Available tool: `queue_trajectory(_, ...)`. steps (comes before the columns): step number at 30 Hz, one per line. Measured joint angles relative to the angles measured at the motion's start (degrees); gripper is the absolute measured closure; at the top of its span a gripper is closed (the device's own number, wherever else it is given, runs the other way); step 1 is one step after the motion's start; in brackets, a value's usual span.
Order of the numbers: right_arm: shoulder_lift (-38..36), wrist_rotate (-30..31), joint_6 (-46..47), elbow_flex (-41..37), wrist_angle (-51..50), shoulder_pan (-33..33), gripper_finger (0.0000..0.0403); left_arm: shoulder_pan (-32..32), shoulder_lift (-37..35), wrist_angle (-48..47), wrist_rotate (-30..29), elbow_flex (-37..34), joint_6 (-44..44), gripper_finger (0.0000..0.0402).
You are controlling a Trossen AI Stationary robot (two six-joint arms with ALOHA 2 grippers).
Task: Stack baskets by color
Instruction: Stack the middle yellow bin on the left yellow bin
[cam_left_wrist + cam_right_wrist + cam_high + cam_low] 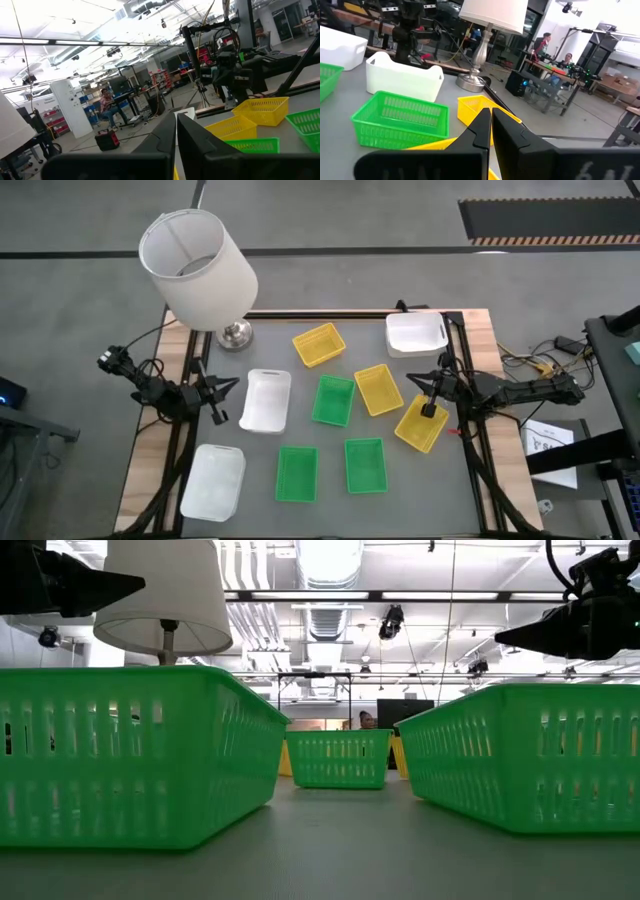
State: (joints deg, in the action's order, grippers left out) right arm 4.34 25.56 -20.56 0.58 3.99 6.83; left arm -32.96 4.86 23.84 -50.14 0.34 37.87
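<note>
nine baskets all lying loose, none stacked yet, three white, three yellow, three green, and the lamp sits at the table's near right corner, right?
Not quite: the high view shows the white-shaded lamp at the far left corner. The rest holds: nine small plastic baskets, unstacked, three per colour.

A table lamp stands at the far left corner of the grey tabletop (300, 510), its white cylindrical lampshade (197, 268) tilted over a round metal base (236, 334). Wooden boards edge the tabletop on both sides. On the floor at the right lie a tangle of cables (530, 363) and a sheet of paper (548, 448). A black mat with a striped edge (548, 222) lies on the floor at the far right. In the room beyond, people sit at desks (555, 67), and ceiling ducts (325, 585) run overhead.
</note>
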Motion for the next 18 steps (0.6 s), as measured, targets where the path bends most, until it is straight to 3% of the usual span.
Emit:
queue_trajectory(8,0.0,-0.1,1.0,0.0,0.2,0.0,0.0394,0.0,0.0,6.1,4.5,0.0,-18.5,0.0401)
queue_trajectory(11,0.0,-0.2,15.6,0.0,1.1,0.0,0.0394,0.0,0.0,5.7,4.6,0.0,-23.4,0.0401)
queue_trajectory(18,0.3,16.0,34.9,0.0,5.7,-1.0,0.0394,0.0,0.0,6.1,5.2,0.0,-24.0,0.0401)
